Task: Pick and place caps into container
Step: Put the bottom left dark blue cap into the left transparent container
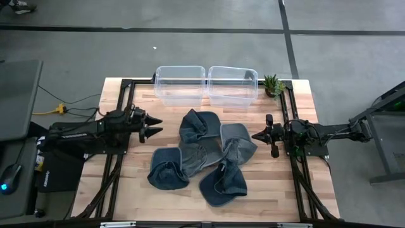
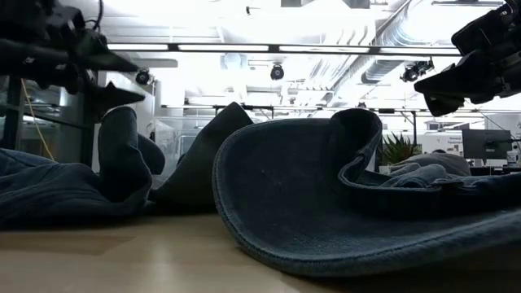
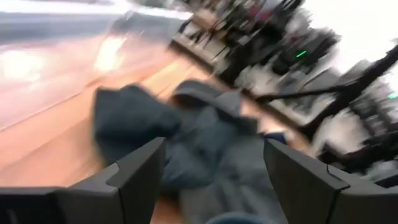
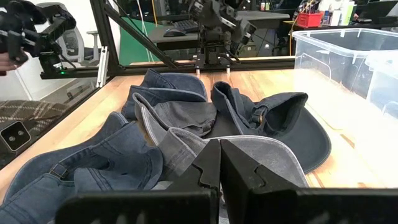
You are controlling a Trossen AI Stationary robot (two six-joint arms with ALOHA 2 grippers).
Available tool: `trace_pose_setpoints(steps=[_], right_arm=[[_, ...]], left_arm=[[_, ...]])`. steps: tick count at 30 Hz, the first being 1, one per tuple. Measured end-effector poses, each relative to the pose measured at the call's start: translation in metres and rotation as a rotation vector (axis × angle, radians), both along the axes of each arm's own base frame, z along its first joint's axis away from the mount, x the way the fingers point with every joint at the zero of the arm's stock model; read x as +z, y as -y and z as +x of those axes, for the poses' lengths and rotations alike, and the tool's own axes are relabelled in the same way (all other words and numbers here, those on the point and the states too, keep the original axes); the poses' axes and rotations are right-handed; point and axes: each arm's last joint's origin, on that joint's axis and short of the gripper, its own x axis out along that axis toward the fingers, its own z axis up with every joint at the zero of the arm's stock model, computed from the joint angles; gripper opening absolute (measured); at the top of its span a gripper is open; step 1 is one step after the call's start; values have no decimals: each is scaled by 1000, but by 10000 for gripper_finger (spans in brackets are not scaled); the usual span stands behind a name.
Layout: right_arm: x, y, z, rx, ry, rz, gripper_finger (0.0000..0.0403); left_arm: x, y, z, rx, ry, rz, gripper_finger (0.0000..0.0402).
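Observation:
Several floppy caps [image 1: 202, 155] lie in a loose overlapping pile mid-table, resting on the wood: dark slate-blue ones [image 1: 168, 170] [image 1: 223, 180] and a lighter grey one [image 1: 237, 140]. The container, a pair of clear plastic bins [image 1: 180, 84] [image 1: 232, 85], stands side by side at the far edge. My left gripper [image 1: 155, 125] hovers left of the pile, open, with nothing between its fingers [image 3: 140, 171]. My right gripper [image 1: 256, 135] hangs shut by the pile's right edge, above the grey cap [image 4: 186, 149]. In the low view both grippers [image 2: 114, 77] [image 2: 431, 89] sit well above the caps [image 2: 326, 203].
A small potted plant [image 1: 274, 84] stands right of the bins. Black frame rails [image 1: 288, 107] run along the table's left and right sides. Bare wood [image 1: 133, 190] lies near the front left. A mouse and dark gear [image 1: 12, 171] sit off the table's left.

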Motion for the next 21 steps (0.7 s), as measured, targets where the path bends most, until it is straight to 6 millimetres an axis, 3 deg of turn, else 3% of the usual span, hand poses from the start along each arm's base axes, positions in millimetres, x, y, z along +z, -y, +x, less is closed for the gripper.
trace_pose_setpoints(steps=[6,13,16,21], right_arm=[[0,0,0,0,0,0,0],[0,0,0,0,0,0,0],[0,0,0,0,1,0,0],[0,0,0,0,0,0,0]], left_arm=[[27,-2,1,63,-218,-25,243],[59,-1,-5,134,-459,-253,240],[56,1,-7,149,-483,-361,240],[29,9,-12,171,-605,-540,240]])
